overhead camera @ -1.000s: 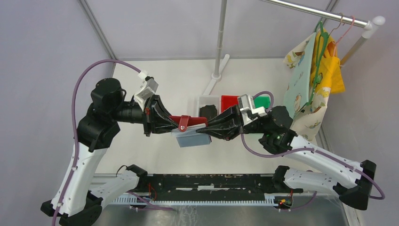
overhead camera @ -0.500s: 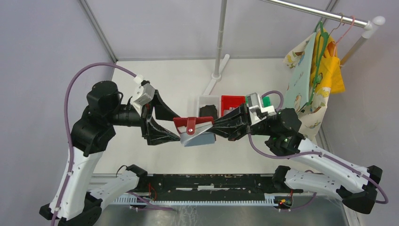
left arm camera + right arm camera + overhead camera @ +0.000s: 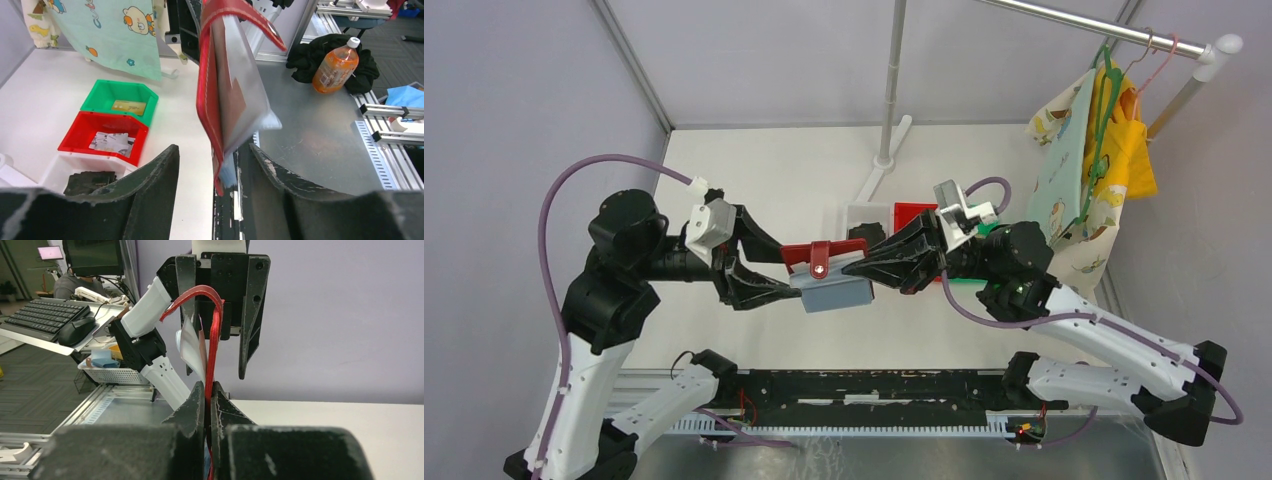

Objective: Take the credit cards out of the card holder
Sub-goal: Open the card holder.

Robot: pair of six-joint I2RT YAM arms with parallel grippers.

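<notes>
Left jaws drawn back, wide astride card holder (image 3: 829,274); right jaws clamped on its edge.

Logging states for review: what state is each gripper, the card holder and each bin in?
left gripper: open, fingers either side of the card holder.
right gripper: shut on the card holder's edge.
card holder: held in the air, pocket sleeves fanned out from the red cover.
green bin: holds a golden-tan card.
red bin: holds a silvery card.
white bin: holds a dark card.
</notes>
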